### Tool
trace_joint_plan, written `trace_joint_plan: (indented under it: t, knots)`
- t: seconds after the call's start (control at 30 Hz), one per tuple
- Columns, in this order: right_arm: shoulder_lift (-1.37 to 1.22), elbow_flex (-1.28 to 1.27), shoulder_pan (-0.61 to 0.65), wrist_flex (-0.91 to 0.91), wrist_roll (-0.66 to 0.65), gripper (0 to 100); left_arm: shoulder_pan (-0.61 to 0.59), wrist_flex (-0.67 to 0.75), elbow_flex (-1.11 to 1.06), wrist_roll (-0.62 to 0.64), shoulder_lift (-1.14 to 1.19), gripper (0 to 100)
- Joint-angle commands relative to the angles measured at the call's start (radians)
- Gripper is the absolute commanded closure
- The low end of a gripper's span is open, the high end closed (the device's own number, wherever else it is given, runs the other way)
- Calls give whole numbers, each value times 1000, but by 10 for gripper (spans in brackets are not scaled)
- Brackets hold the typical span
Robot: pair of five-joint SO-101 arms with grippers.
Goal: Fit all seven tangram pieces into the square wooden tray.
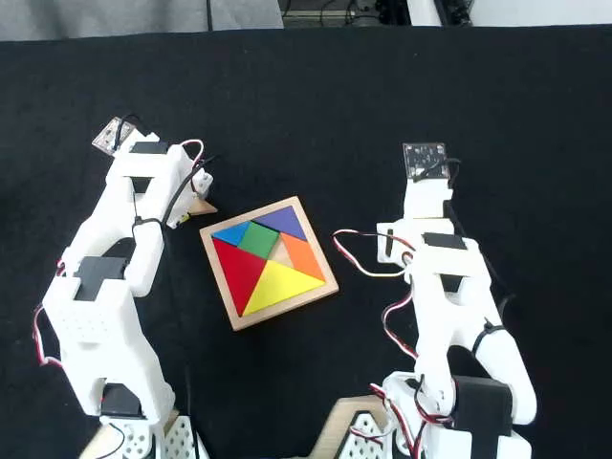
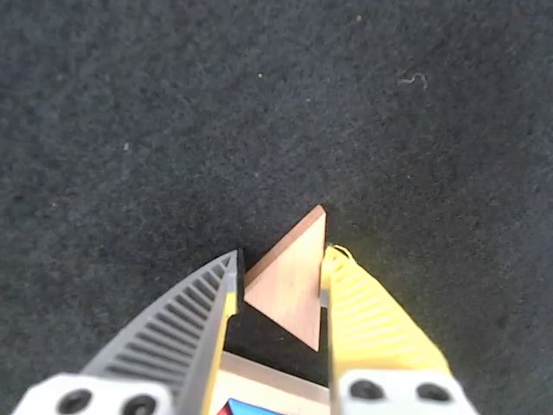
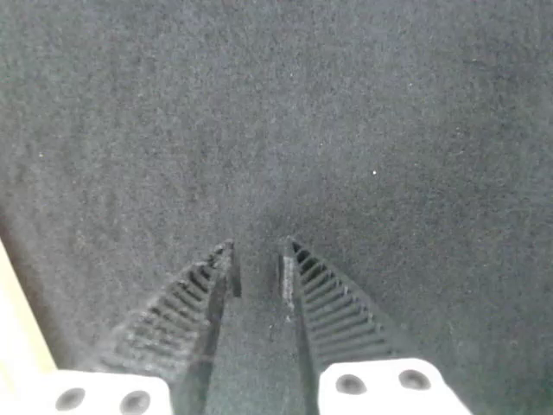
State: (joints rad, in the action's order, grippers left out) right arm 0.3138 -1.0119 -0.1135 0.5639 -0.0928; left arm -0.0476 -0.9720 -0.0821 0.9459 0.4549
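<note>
We see left jaws clamped on plain wooden triangle piece [image 2: 292,285], just off corner of square wooden tray [image 1: 285,307] holding six coloured pieces [image 1: 239,268]. Right jaws narrow, empty, over black tabletop [image 1: 382,96].

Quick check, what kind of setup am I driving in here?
Probably a robotics lab bench: a black-clothed table, the white left arm and right arm side by side, cables and gear behind.

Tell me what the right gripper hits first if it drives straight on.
The right gripper points down at the bare black cloth; it would likely meet that first, no piece in between. Its height above is unclear.
</note>
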Motion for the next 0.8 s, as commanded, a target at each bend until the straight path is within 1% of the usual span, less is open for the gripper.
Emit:
trace_joint_plan:
  t: [0.0,0.1,0.23,0.3,0.4,0.57,0.67,0.77]
  knots:
    - [2,54,14,-9,-5,913,25,-114,125,-160,-55,902]
    - [2,54,14,-9,-5,913,71,-281,257,-258,-91,902]
    - [2,54,14,-9,-5,913,159,-448,378,-411,-161,902]
    - [2,54,14,-9,-5,913,208,-509,394,-450,-199,901]
    - [2,56,9,-9,-5,913,283,-565,386,-465,-230,899]
    - [4,58,0,-9,-5,913,403,-557,291,-457,-229,898]
    - [4,61,-28,-9,3,913,464,-459,185,-457,-229,898]
    - [4,61,-29,-9,3,913,489,-338,81,-451,-230,898]
